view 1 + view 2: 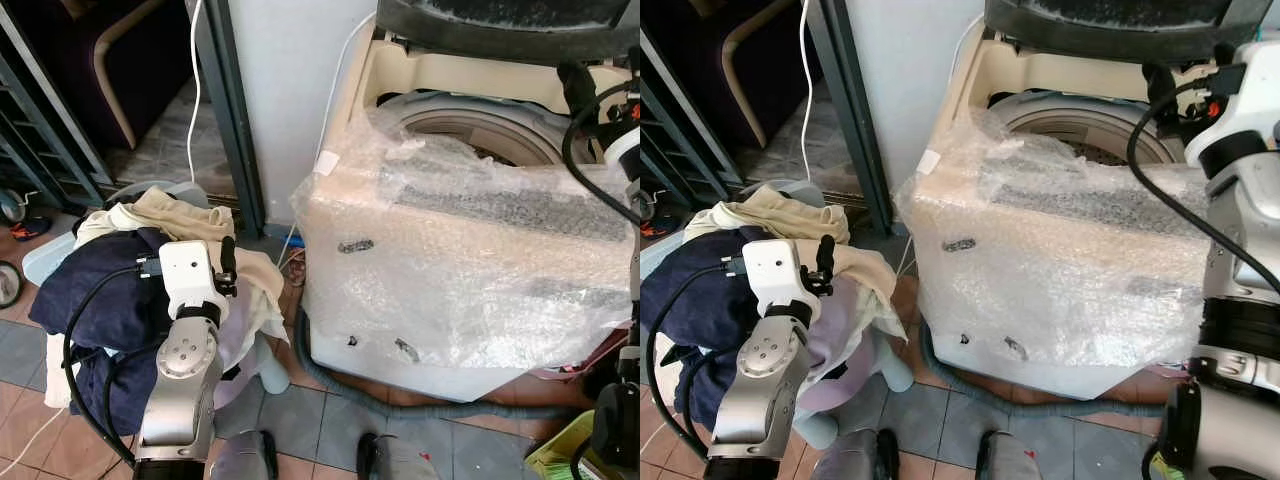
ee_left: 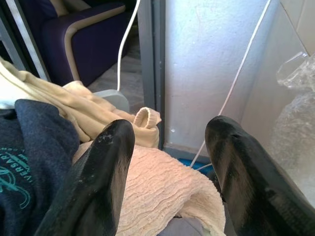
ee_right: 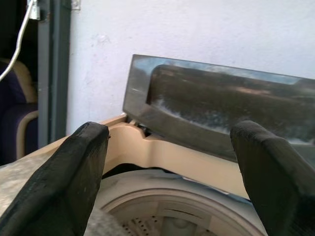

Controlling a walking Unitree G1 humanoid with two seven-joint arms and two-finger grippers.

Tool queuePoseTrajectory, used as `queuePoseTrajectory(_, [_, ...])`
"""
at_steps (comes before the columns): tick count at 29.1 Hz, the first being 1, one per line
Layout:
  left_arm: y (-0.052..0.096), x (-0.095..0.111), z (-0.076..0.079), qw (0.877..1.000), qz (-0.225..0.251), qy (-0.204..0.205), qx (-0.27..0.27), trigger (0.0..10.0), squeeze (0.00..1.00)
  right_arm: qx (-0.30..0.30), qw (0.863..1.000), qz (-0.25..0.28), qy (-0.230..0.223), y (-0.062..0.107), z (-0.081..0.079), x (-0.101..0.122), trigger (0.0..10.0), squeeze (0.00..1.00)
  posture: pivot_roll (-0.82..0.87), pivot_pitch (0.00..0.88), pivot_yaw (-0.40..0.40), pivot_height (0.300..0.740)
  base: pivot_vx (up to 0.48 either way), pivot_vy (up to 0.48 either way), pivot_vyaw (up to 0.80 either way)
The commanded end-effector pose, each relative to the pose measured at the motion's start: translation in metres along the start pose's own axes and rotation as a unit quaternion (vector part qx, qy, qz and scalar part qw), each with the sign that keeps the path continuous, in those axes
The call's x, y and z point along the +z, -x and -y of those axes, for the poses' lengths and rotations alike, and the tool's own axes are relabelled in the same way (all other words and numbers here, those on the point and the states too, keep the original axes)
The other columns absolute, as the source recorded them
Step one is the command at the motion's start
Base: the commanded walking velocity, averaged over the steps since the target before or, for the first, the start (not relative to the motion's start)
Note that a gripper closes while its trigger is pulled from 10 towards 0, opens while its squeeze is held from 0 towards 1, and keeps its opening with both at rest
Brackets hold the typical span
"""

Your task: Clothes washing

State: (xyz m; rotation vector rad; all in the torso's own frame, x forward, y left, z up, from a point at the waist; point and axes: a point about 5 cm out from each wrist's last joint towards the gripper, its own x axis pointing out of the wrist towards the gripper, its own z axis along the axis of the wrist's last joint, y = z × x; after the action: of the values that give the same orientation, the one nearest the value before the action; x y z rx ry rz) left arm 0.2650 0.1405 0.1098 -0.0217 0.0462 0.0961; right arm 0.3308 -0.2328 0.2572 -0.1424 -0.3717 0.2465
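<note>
Laundry pile (image 1: 120,290) sits heaped on a pale blue stool (image 1: 45,262) on the tiled floor, at approx 9 o'clock from the washing machine (image 1: 470,280) and just beside it. Pile is all soft, limp fabric: a navy T-shirt (image 2: 24,162) w/ teal print, a cream knit piece (image 2: 162,191) w/ nubbly weave, a tan garment (image 2: 88,105) w/ a rolled hem, something lilac underneath. Judged light per item but floppy, will drape and trail, likely to snag neighbours when lifted; no fragility. Best hold: pinch a bunched fold at the top of the heap, e.g. the cream knit, its rough texture should grip well vs. smoother jersey. Left gripper (image 2: 167,177) hovers right over the pile, jaws spread wide w/ nothing between them, cream knit directly below. Right gripper (image 3: 167,182) is up over the machine's opening, jaws also wide apart and empty, facing the raised dark lid (image 3: 221,103). Machine body is beige plastic wrapped in crinkly bubble wrap (image 1: 480,230), round perforated drum (image 3: 172,221) open at top; grey corrugated hose (image 1: 400,400) curls along the floor at its base.
</note>
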Motion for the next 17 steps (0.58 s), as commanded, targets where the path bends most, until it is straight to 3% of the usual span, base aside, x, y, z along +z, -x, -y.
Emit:
queuePoseTrajectory(1, [0.000,0.002,0.001,1.000,0.006,-0.013,0.004,10.0,0.00,0.054,0.998,0.012,0.001,-0.006,-0.033,0.003,10.0,1.00,-0.03,0.074,0.023,0.740,0.000,0.000,0.80])
queuePoseTrajectory(2, [0.000,0.002,0.001,1.000,0.006,-0.013,0.004,10.0,0.00,0.054,0.998,0.012,0.001,-0.006,-0.033,0.003,10.0,1.00,-0.03,0.074,0.023,0.740,0.000,0.000,0.80])
queuePoseTrajectory(3, [0.000,0.004,-0.002,1.000,0.013,-0.022,0.008,10.0,0.00,0.107,0.994,0.014,-0.004,-0.009,-0.057,0.000,10.0,1.00,-0.01,0.074,0.023,0.740,0.000,0.000,0.80])
queuePoseTrajectory(6, [0.000,0.008,-0.005,0.999,0.022,-0.032,0.013,10.0,0.00,0.137,0.990,0.013,-0.018,-0.010,-0.071,-0.001,10.0,1.00,-0.01,0.073,0.021,0.740,0.000,0.000,0.80])
queuePoseTrajectory(17, [-0.003,0.023,-0.005,0.998,0.048,-0.042,0.029,10.0,0.00,0.171,0.984,0.007,-0.056,-0.016,-0.093,-0.004,10.0,1.00,0.01,0.080,0.020,0.740,0.000,0.000,0.80])
